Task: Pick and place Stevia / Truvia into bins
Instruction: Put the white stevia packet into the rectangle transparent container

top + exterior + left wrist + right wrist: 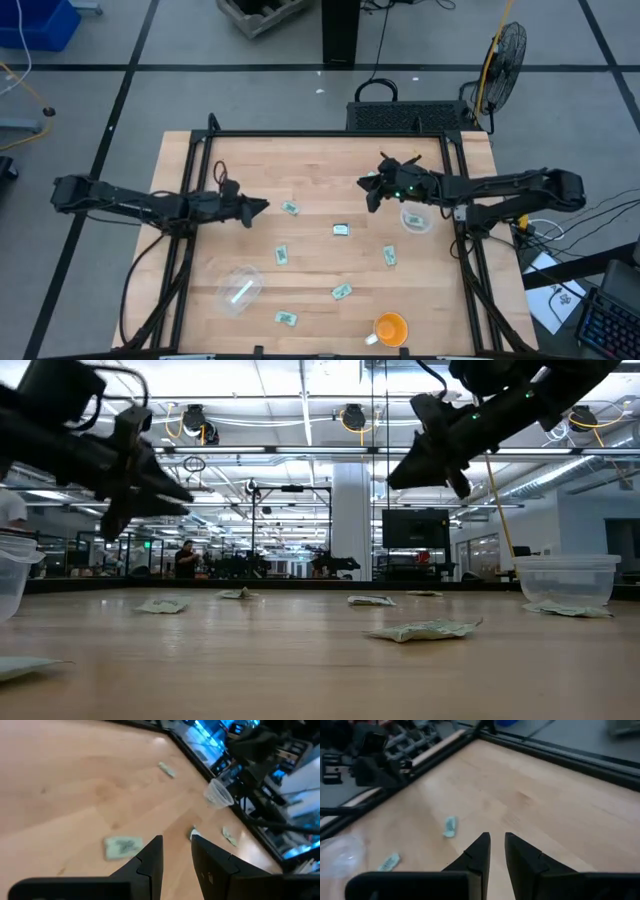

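Note:
Several pale green sachets lie flat on the wooden table, among them one (290, 208) just ahead of my left gripper (262, 207), one at the middle (340, 230) and others (283, 255) (390, 256) (341, 292) nearer the front. One clear bin (238, 290) stands front left, a second (416, 218) at the right below my right arm. My left gripper (177, 840) hovers open above the table with a sachet (122, 846) beside its fingers. My right gripper (368, 192) (497, 836) hangs higher, its fingers a narrow gap apart, nothing between them.
An orange cup (390, 328) stands near the front edge. Black frame rails (300, 135) run along the table's far, left and right sides. Bare wood lies between the two grippers at the table's far middle.

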`<state>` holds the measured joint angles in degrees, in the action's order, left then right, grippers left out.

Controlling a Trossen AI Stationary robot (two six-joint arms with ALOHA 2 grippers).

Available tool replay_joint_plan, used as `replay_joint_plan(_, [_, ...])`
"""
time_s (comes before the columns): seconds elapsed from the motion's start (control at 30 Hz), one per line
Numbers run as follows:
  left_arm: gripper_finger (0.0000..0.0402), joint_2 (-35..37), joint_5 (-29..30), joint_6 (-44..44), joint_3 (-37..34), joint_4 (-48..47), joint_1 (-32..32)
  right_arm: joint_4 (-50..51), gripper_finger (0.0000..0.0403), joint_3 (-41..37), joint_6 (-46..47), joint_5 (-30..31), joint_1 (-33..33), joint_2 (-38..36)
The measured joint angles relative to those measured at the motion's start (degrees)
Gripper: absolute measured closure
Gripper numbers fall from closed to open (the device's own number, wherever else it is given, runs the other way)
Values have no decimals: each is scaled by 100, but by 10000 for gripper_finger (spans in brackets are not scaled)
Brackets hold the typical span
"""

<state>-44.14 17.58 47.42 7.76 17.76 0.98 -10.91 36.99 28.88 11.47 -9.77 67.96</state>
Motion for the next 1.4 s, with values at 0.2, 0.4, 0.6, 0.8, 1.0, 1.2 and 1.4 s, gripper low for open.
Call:
replay_joint_plan(0.2, [295, -897, 20, -969, 1123, -1193, -99, -200, 353, 0, -28, -582, -15, 203])
replay_joint_plan(0.4, [294, -1650, 16, -1114, 1591, -1913, -378, -156, 353, 0, -74, -580, 103, 307])
replay_joint_plan(0.6, [265, -2265, -269, -1244, 1592, -1909, -592, -129, 353, -2, -299, -576, 200, 305])
replay_joint_plan(0.8, [234, -2831, -280, -970, 1592, -1701, -786, -107, 353, -2, -302, -568, 200, 305])
replay_joint_plan(1.0, [229, -3336, -710, -984, 1592, -979, -934, -92, 353, -2, -303, -565, 200, 305])
replay_joint_plan(1.2, [229, -3916, -964, -1095, 1592, -411, -1028, -83, 353, -2, -301, -562, 200, 305])
replay_joint_plan(1.4, [229, -4165, -968, -1126, 1601, -339, -1147, -81, 353, -2, -302, -561, 200, 305])
